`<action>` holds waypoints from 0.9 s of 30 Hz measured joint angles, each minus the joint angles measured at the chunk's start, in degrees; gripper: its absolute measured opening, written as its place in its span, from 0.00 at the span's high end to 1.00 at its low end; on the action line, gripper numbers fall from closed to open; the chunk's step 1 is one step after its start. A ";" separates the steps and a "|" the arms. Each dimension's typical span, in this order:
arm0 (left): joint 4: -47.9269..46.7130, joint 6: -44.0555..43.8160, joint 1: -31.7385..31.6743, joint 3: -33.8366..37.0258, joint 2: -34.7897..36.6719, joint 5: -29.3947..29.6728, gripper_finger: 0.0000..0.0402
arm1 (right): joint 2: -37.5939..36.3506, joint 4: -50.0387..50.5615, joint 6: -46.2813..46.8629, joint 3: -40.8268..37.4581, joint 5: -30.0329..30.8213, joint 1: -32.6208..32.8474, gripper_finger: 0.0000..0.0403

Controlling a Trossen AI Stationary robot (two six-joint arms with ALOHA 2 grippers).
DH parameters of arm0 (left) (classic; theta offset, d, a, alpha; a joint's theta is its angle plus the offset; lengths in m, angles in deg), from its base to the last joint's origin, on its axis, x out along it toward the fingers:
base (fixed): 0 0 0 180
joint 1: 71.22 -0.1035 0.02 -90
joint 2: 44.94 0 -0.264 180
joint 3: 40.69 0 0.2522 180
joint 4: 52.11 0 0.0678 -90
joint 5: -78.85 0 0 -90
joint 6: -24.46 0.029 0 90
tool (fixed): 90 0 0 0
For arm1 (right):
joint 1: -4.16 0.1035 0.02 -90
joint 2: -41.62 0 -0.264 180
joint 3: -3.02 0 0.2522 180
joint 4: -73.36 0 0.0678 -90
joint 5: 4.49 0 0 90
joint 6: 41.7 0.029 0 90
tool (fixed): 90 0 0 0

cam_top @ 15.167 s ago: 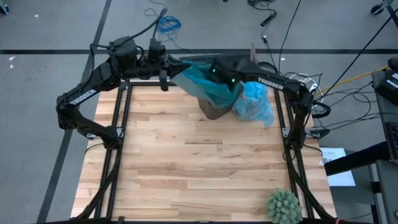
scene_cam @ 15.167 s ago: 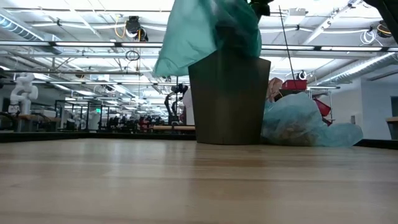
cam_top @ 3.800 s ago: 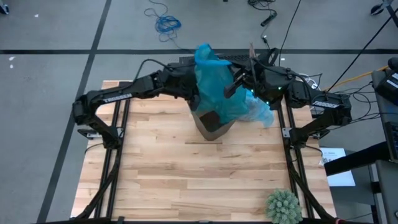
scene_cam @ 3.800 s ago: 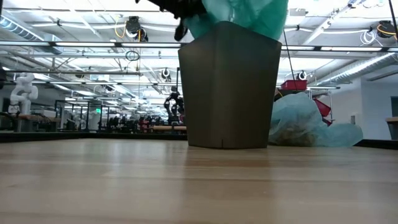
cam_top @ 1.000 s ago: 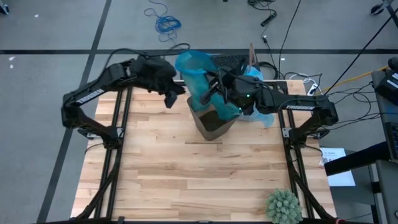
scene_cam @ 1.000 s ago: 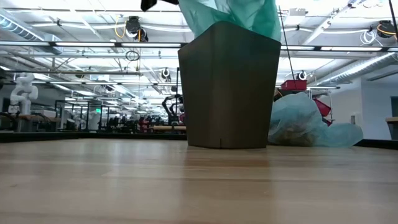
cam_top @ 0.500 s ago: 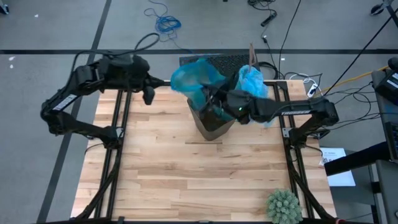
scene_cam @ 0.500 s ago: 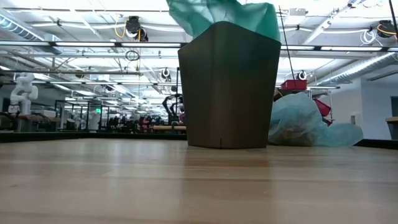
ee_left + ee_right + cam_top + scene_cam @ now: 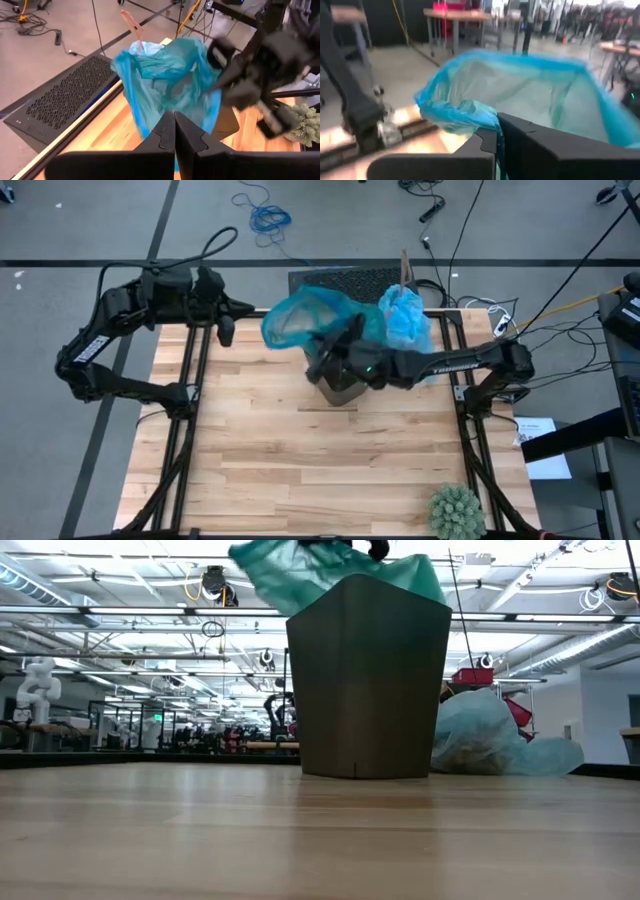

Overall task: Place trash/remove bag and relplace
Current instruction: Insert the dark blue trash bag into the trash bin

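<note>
A dark bin stands at the table's far middle. A teal-green bag sits in it, its open mouth billowing out over the bin's left and far rim. My right gripper reaches in from the right above the bin, shut on this bag. The pale blue bag lies bunched on the table to the far right of the bin, with brownish trash showing faintly through it. My left gripper hangs shut at the far left, clear of the teal bag. My right gripper pinches the rim of the teal-green bag's mouth between its two fingers. The fingers lie about level and come from the table's right. The mouth stands open beyond them, and the rest of the bag hangs down into the bin.
A spiky green ball rests at the table's near right corner. A black perforated panel lies on the floor just beyond the far edge. The wooden top in front of the bin is bare.
My left gripper has drawn back toward the table's far left, away from the teal bag. My right gripper has risen and moved left over the bin with the bag's rim. The bag's mouth has spread out toward the left.
</note>
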 joint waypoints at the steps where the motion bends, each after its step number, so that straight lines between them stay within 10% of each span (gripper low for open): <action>1: -0.04 0.00 0.00 0.02 0.25 0.00 1.00 | 0.68 1.23 1.22 0.00 0.66 0.70 1.00; 27: 1.23 0.79 0.00 0.04 -3.85 -7.85 1.00 | -0.87 32.75 18.33 -0.02 6.89 12.96 1.00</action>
